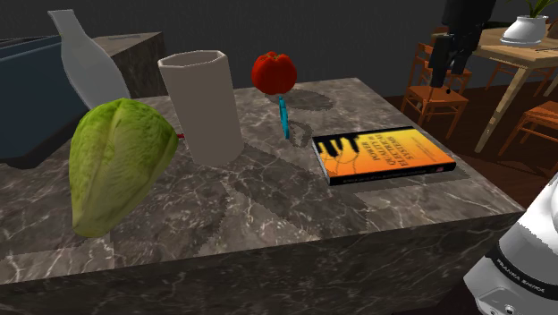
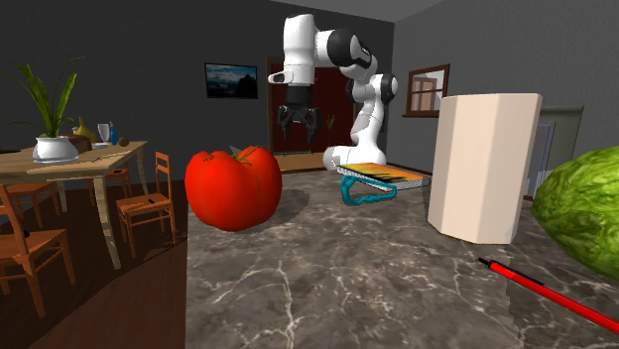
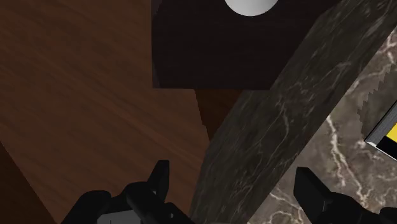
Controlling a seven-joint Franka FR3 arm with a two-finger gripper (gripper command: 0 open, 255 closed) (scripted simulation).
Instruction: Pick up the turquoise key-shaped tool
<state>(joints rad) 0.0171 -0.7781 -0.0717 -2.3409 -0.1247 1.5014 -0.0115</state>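
The veined grey marble counter [image 1: 268,206] carries a ruffled green lettuce head [image 1: 116,161], a plain beige faceted tumbler [image 1: 204,106], a flat orange-covered book [image 1: 383,154] and a glossy red tomato [image 1: 274,73]. The slender turquoise key-shaped tool [image 1: 284,116] stands on its edge on the counter between tomato and book. The black gripper [image 2: 298,124] hangs above the counter's edge, fingers spread wide, empty.

— What sort of place is this?
— A home's dining room. Beside the marble counter [image 1: 268,201] stand a wooden table [image 2: 99,159] and chairs [image 2: 146,208]. A potted plant [image 2: 55,147] sits on the table, and a framed picture [image 2: 231,80] hangs on the wall beyond the counter.
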